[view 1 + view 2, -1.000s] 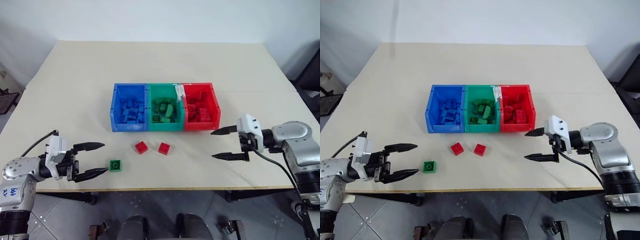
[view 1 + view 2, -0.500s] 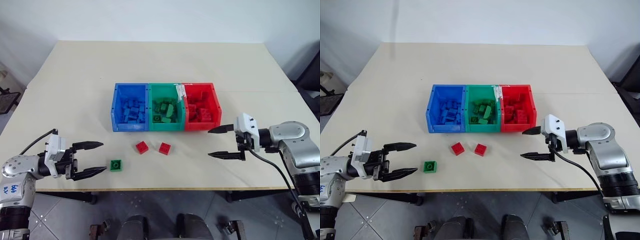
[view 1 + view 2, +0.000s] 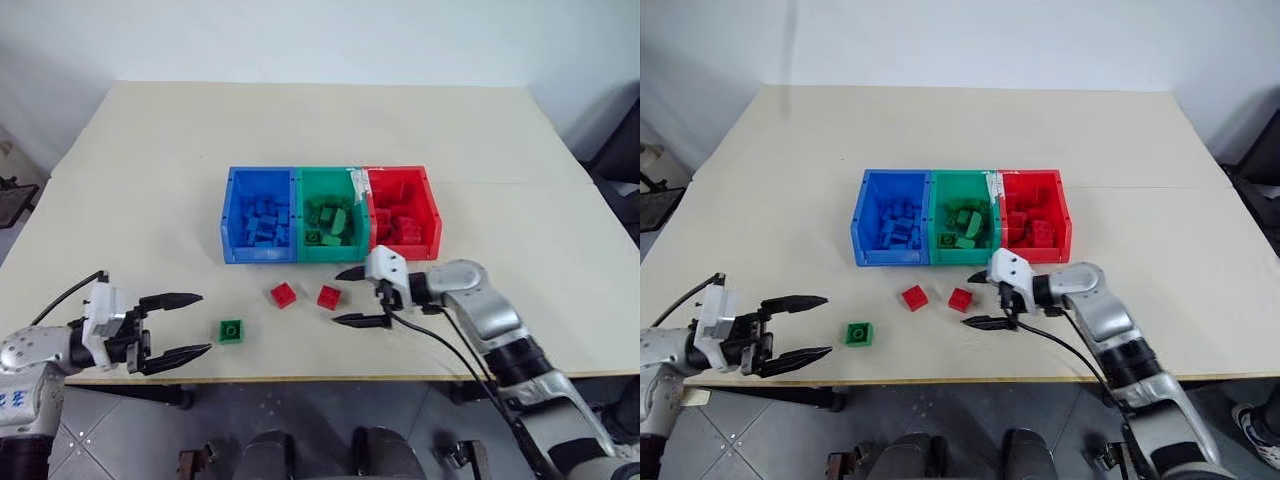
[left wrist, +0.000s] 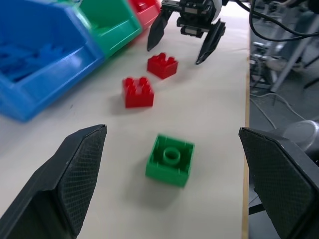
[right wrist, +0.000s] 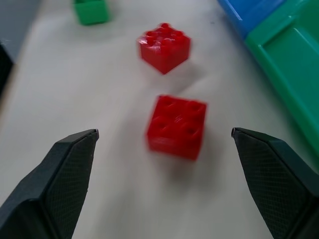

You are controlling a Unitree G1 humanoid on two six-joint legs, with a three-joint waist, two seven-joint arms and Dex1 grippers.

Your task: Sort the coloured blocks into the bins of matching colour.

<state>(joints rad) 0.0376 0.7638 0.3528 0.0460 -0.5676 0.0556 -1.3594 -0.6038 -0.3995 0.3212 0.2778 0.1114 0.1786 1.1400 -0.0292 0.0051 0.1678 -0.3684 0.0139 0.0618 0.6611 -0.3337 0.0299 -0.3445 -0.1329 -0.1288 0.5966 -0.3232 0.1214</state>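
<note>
from the head camera i have the bins (image 3: 230, 215) mid-table, blue, green and red in a joined row, each already holding blocks of its own colour. three blocks lie loose in front of them: a green block (image 3: 231, 330) toward my left, then two red ones, the left red block (image 3: 283, 294) and the right red block (image 3: 328, 296). my right gripper (image 3: 352, 296) sits just beside the right red block, jaws wide and empty, lined up so the block lies ahead of the gap; i judge that's the next pick. my left gripper (image 3: 190, 324) waits near the table edge, wide and empty, pointed at the green block.

left wrist view: the green block (image 4: 170, 160) lies flat, hollow underside up, between my fingers but ahead of them, untouched. beyond it, the reds and the other gripper.

right wrist view: the right red block (image 5: 177, 125) is centred between the open fingers. the second red sits behind it, close enough to get nudged. the green bin's wall runs alongside.
</note>
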